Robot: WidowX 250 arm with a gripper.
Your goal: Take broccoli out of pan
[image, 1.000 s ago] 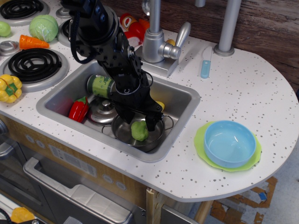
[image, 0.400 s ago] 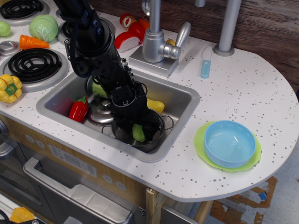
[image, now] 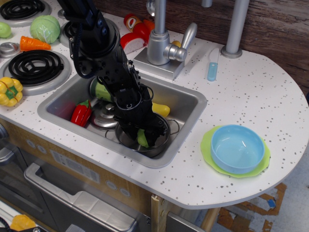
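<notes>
No readable text, labels, brands, numbers or signs are showing anywhere. The green-labelled can [image: 101, 91] in the sink [image: 186, 104] is lying mostly hidden behind the robot arm, its label illegible.

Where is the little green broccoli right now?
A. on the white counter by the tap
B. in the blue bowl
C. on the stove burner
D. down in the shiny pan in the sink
D: the broccoli sits low inside the pan in the sink, with the gripper around it.
</notes>
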